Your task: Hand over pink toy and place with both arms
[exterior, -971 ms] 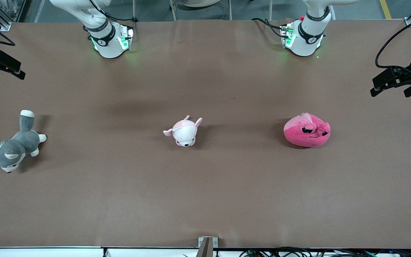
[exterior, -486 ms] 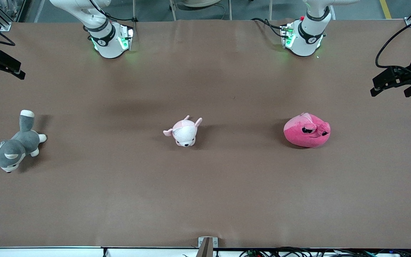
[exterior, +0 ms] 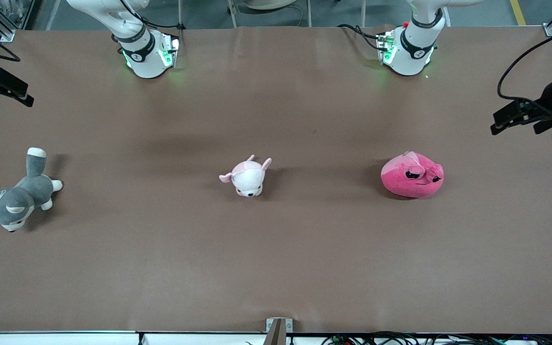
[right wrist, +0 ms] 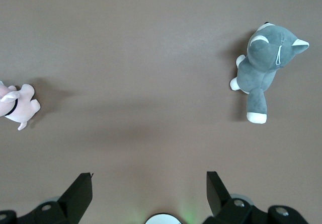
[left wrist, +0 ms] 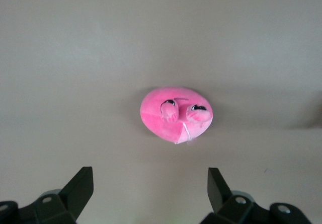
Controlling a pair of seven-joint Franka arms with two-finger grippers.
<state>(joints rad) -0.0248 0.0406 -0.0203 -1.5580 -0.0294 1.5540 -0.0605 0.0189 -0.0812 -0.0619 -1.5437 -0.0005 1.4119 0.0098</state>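
Note:
The pink toy (exterior: 412, 179) is a rounded hot-pink plush with dark half-closed eyes, lying on the brown table toward the left arm's end. It also shows in the left wrist view (left wrist: 176, 114), out ahead of the fingers and apart from them. My left gripper (left wrist: 150, 189) is open and empty, held high over the table's end at the left arm's side (exterior: 520, 115). My right gripper (right wrist: 150, 191) is open and empty, held high over the right arm's end of the table (exterior: 3, 86), and waits.
A small pale pink-and-white plush (exterior: 247, 178) lies at the table's middle and shows in the right wrist view (right wrist: 15, 103). A grey-and-white plush dog (exterior: 15, 201) lies at the right arm's end, also in the right wrist view (right wrist: 266, 63).
My left gripper has shifted a little toward the pink toy. The right arm and the toys have not moved.

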